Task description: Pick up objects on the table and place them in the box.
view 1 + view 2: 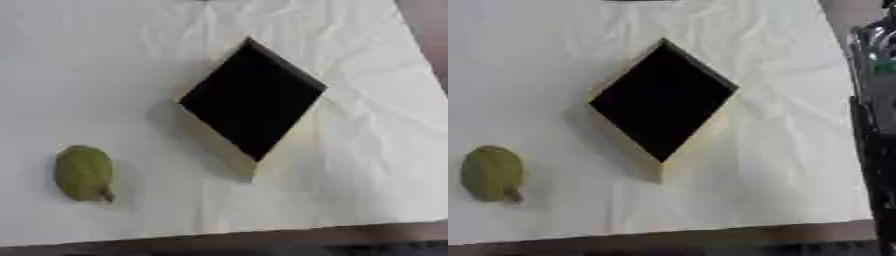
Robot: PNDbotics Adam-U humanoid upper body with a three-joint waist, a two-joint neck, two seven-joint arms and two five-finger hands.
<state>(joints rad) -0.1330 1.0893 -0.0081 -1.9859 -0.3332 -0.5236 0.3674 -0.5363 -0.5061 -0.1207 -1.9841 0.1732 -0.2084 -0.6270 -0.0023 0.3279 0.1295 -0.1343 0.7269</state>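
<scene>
A green pear-shaped fruit (83,173) with a short stem lies on the white cloth at the lower left. A box (254,99) with a dark inside and light wooden walls stands near the middle, turned cornerwise like a diamond; nothing shows inside it. A black, glossy part of my right arm or hand (875,100) runs along the right edge of the right eye view, well to the right of the box and touching nothing. My left hand shows in neither view.
A creased white cloth (367,165) covers the table. Its front edge (262,235) runs along the bottom, with a brown strip below it. The cloth's right edge (420,50) slants at the upper right.
</scene>
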